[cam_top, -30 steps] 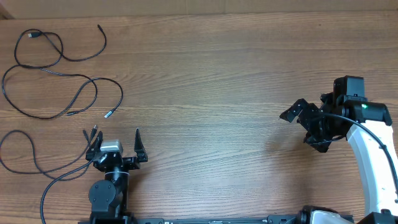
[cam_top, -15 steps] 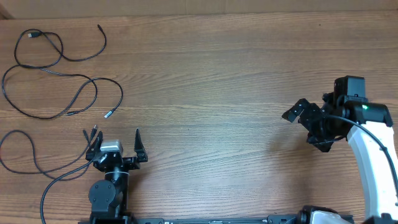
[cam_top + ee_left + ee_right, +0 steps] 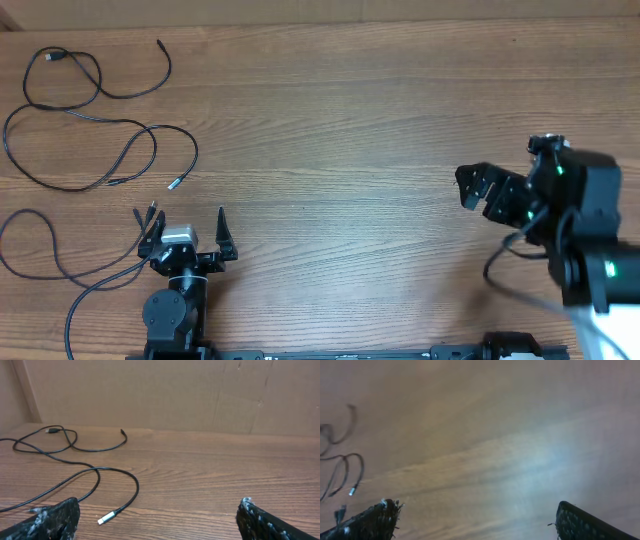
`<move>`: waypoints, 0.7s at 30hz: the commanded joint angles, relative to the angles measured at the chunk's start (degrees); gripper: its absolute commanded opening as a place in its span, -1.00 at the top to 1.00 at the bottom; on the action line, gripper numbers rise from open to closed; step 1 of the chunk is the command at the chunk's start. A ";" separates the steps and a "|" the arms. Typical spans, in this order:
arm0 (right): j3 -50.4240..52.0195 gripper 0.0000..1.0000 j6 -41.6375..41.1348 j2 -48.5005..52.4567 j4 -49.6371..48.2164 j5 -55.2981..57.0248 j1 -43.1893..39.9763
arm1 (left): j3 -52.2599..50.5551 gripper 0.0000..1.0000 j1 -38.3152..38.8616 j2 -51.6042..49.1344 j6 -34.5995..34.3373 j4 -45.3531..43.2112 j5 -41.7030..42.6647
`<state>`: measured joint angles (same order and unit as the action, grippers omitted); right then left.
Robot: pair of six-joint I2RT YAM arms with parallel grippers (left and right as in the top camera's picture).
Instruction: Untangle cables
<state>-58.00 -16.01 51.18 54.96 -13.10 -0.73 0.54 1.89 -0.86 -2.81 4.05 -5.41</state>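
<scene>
3 thin black flexible cables point(image 3: 120, 120) being displayed loose on brown wooden table point(image 3: 350, 100); left gripper point(image 3: 180, 215), right gripper point(image 3: 478, 192) being held wide, empty

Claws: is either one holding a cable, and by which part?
Nothing is held. The left claw and the right claw are both open and empty; the cables lie loose on the table.
</scene>
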 commanded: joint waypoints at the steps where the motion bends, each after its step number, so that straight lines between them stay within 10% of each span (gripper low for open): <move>1: 4.17 -1.00 4.17 -5.62 -2.27 0.66 0.76 | -0.24 -0.99 0.28 0.61 1.11 -0.02 -0.11; 21: 33.48 -1.00 16.46 -36.20 -23.32 0.07 0.68 | -0.24 -0.99 0.28 0.61 1.11 -0.04 -0.13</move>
<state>-27.29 -2.85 18.85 32.53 -13.10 -0.27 0.51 1.89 -0.86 -2.81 4.05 -5.41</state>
